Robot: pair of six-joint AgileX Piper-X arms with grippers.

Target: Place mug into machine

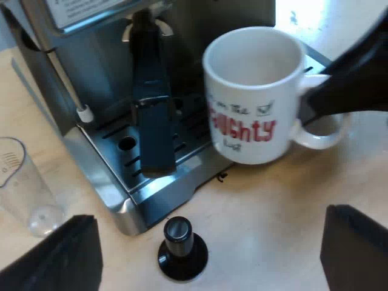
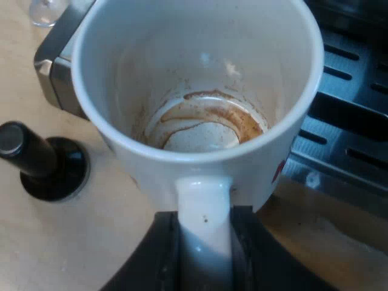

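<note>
Mug (image 2: 200, 79), handle clamped in right claw (image 2: 205, 242), is at the edge of the drip tray (image 1: 163, 191); next it needs carrying over the slots, then lowering. Left claw (image 1: 212, 248) gapes apart, empty.

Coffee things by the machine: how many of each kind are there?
espresso machine: 1
metal holder, locked into the machine's front: 1
mug: 1
tamper with black knob: 1
measuring glass: 1
Total: 5
</note>
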